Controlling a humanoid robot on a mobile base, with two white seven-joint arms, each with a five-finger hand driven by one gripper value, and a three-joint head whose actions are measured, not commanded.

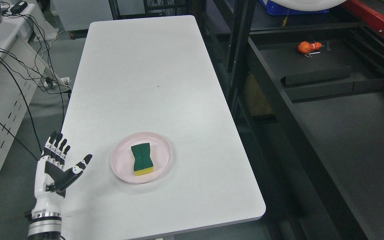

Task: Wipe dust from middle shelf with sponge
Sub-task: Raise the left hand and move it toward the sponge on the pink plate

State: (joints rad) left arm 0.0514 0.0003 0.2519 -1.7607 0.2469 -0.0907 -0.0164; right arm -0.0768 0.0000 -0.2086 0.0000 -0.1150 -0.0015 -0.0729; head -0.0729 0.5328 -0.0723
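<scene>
A sponge [142,159] with a green scrub top and a yellow base lies on a pink plate [160,143] near the front of the white table [152,73]. My left hand [66,156] hovers at the table's front left edge, left of the plate and apart from it. Its palm faces right, its fingers are spread and it holds nothing. To the right of the table stands a dark metal shelf unit [345,133] with wide flat boards. My right arm is out of sight.
An orange object [307,46] and a small metal piece lie far back on the dark shelf board. A black upright post [238,50] stands between table and shelf. Cables [28,73] hang off a white bench at the left. A blue bin [292,6] sits top right.
</scene>
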